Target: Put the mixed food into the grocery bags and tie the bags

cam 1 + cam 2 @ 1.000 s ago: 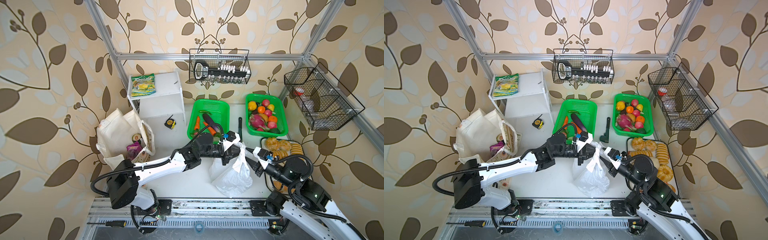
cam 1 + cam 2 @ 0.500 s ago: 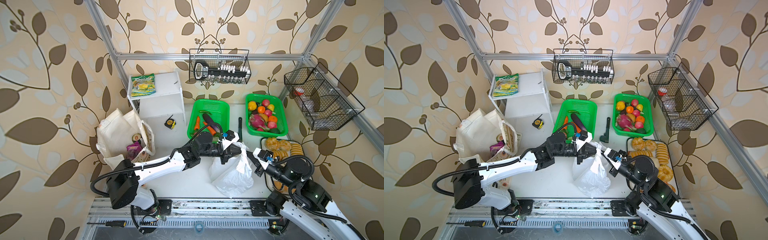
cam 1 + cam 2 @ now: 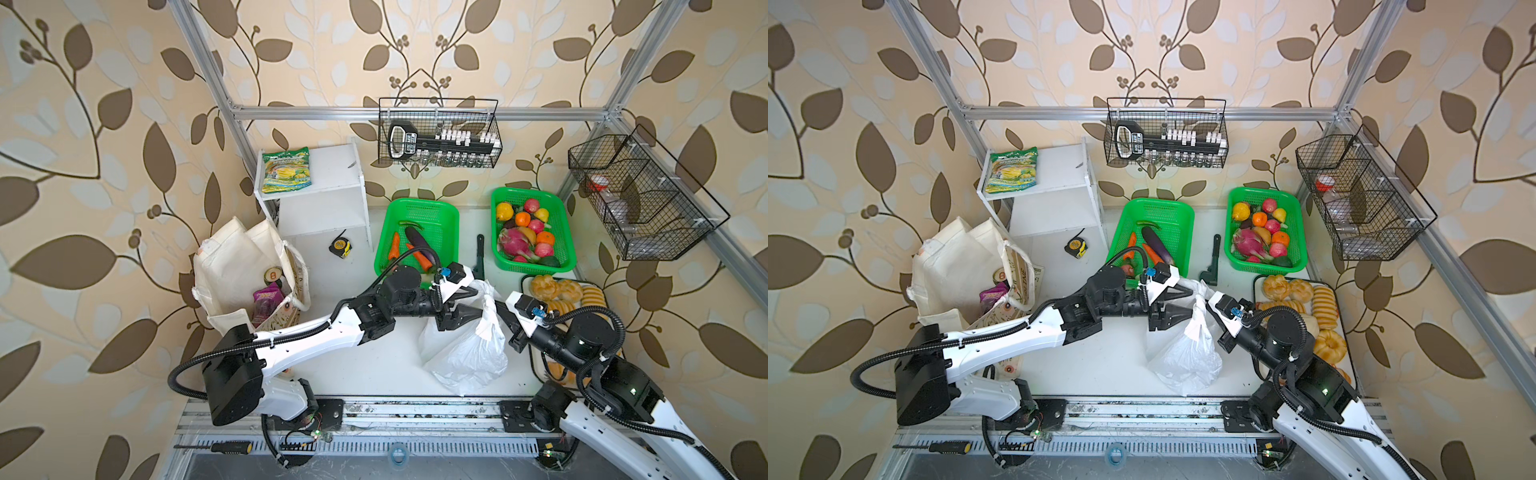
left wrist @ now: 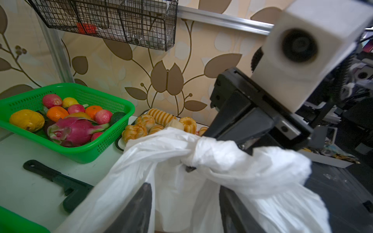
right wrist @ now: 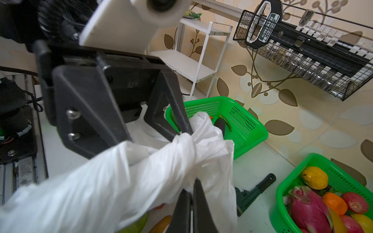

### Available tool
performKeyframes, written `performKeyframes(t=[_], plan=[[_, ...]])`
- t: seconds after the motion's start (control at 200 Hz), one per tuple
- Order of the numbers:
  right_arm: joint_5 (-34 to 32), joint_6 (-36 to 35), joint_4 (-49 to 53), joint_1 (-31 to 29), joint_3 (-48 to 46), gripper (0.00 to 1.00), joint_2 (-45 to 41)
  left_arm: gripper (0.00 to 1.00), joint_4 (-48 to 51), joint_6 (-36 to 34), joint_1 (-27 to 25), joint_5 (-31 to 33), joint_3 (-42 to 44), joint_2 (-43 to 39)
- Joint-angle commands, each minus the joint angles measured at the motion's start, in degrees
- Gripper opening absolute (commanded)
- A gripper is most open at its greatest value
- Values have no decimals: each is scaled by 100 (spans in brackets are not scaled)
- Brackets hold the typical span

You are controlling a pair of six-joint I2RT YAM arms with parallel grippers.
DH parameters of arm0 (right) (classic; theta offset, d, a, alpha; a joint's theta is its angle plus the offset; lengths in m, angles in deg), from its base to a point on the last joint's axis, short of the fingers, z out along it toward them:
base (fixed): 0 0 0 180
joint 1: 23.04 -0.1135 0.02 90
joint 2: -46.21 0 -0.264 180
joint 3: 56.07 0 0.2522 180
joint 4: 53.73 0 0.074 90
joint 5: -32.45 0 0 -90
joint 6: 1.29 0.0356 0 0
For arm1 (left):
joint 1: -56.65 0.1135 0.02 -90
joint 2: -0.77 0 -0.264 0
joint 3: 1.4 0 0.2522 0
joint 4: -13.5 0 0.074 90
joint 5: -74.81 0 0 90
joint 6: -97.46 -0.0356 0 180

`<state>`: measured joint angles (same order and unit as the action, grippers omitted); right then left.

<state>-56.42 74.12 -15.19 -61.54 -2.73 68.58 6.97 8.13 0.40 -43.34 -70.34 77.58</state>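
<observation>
Left gripper (image 3: 478, 301), jaws apart, sits beside the knotted thin white plastic bag (image 3: 465, 353) at six o'clock on the worktop (image 3: 365, 365); right gripper (image 3: 498, 307) pinches its handle. Cream canvas tote (image 3: 232, 266), nine o'clock, looks untied.

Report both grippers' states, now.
Left gripper: open, jaws spread with the white plastic bag loose between them, gripping nothing.
Right gripper: shut on the white plastic bag's twisted handle.
</observation>
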Motion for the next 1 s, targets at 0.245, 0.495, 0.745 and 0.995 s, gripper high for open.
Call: performKeyframes(t=[0.245, 0.495, 0.745, 0.995], plan=[[-333, 307, 24, 1, 182, 0, 63, 72, 1111, 108, -52, -241, 16, -1055], [-330, 379, -24, 5, 168, 0, 119, 72, 2154, -2, -351, -103, -298, -1174], [-323, 405, -19, 7, 187, 0, 124, 73, 2377, -177, -645, 485, -457, -1011], [-315, 395, 36, 6, 225, 0, 116, 74, 2346, -365, -729, 806, -518, -955]])
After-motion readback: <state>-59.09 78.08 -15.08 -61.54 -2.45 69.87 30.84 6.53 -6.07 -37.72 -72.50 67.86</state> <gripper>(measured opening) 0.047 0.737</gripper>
